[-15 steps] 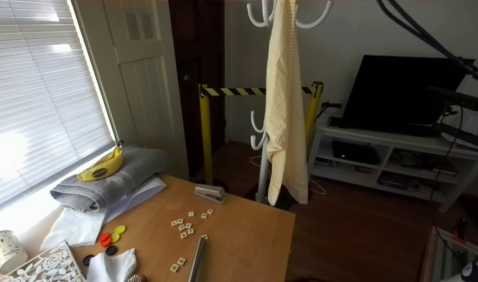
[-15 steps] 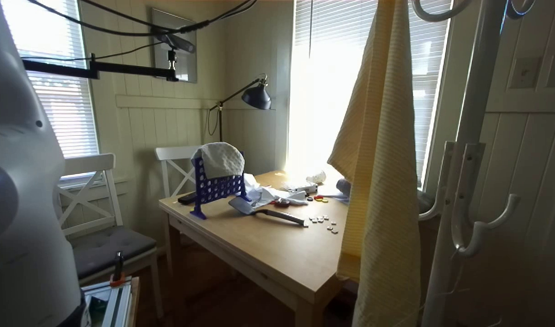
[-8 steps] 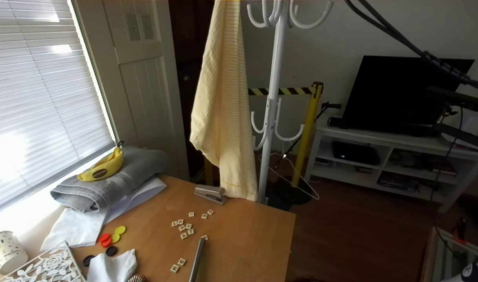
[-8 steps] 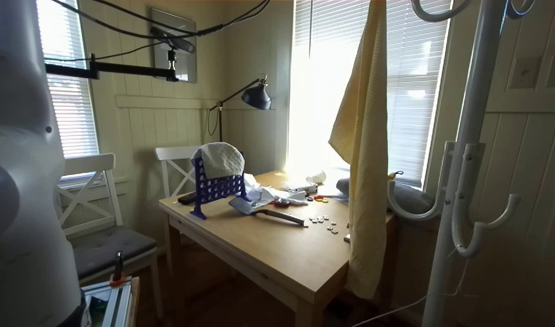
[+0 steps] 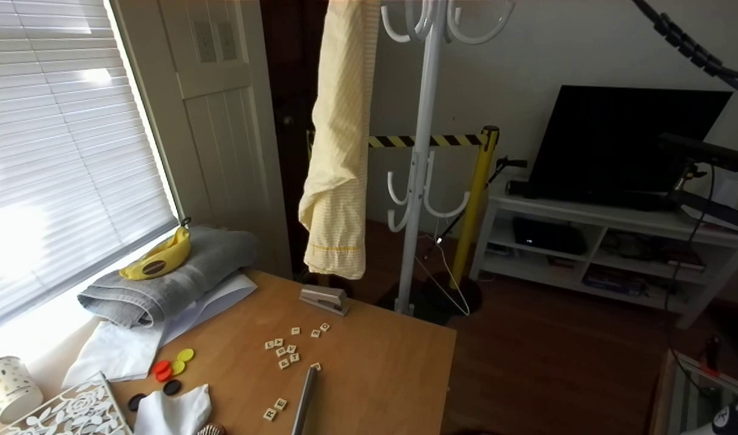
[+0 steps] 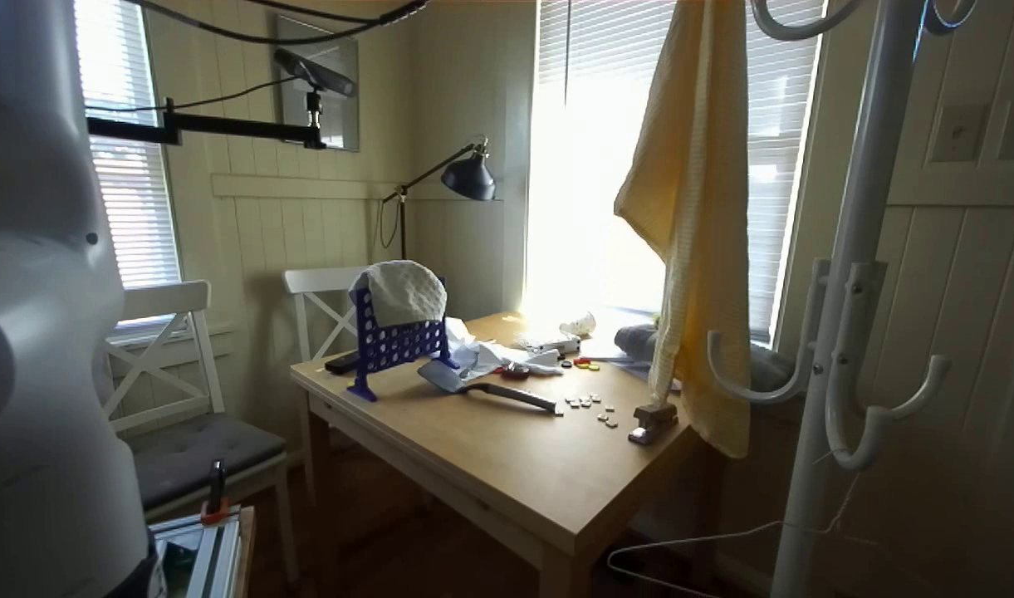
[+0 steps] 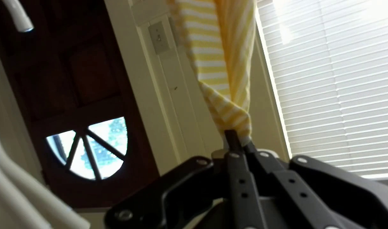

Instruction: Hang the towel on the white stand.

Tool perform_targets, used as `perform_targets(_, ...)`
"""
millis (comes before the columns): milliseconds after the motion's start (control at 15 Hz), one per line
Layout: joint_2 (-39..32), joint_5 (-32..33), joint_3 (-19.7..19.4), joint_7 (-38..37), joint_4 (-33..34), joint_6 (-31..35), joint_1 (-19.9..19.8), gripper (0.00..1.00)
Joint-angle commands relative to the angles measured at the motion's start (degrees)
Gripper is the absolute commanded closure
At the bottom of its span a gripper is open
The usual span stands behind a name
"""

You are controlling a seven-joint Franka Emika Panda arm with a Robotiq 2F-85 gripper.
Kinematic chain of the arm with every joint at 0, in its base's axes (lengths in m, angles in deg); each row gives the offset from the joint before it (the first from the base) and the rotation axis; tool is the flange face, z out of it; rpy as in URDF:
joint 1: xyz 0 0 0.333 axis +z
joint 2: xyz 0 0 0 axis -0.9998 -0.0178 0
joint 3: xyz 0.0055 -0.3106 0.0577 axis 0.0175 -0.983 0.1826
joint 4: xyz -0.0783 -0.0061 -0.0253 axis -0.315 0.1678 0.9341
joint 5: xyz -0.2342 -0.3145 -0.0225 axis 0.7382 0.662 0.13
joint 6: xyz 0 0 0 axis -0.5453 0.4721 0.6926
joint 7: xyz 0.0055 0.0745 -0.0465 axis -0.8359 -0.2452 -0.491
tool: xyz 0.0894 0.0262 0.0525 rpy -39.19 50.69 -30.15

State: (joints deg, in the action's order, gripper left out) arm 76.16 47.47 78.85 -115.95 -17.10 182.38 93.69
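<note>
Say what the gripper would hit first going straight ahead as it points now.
Past the striped towel in the gripper, probably the cream wall beside the window blind; depth is unclear.

The towel (image 7: 211, 54) is yellow banded with white stripes in the wrist view, where the fingers (image 7: 240, 170) show black; the stand (image 5: 427, 103) is white. The surface (image 5: 381, 374) is warm tan, its letter tiles (image 5: 280, 403) cream with dark characters, its discs (image 5: 186, 354) red, yellow and black. The cloth roll (image 5: 220, 254) is grey, the banana-shaped pouch (image 5: 166, 254) yellow with a dark oval, the barrier tape (image 5: 393, 141) diagonally striped black and yellow, the grid frame (image 6: 397, 344) deep blue and dotted with round holes
</note>
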Motion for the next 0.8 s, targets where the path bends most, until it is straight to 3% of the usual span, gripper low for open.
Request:
perform_targets(0,2.5,14.3,-2.8,-14.9,-1.0,-0.8,-0.4,0.99)
perform_targets(267,1.9,30.7,-5.2,-31.5,0.1,-5.3,-0.3,0.99)
perform_targets(467,1.5,42.1,-4.6,-41.4,-0.6,-11.3,1.2,0.99)
perform_targets(533,1.1,41.9,-3.8,-40.7,-1.1,-11.4,1.8,0.99)
perform_targets(733,0.6,33.6,-0.9,-33.8,-3.3,-6.1,3.5,0.99)
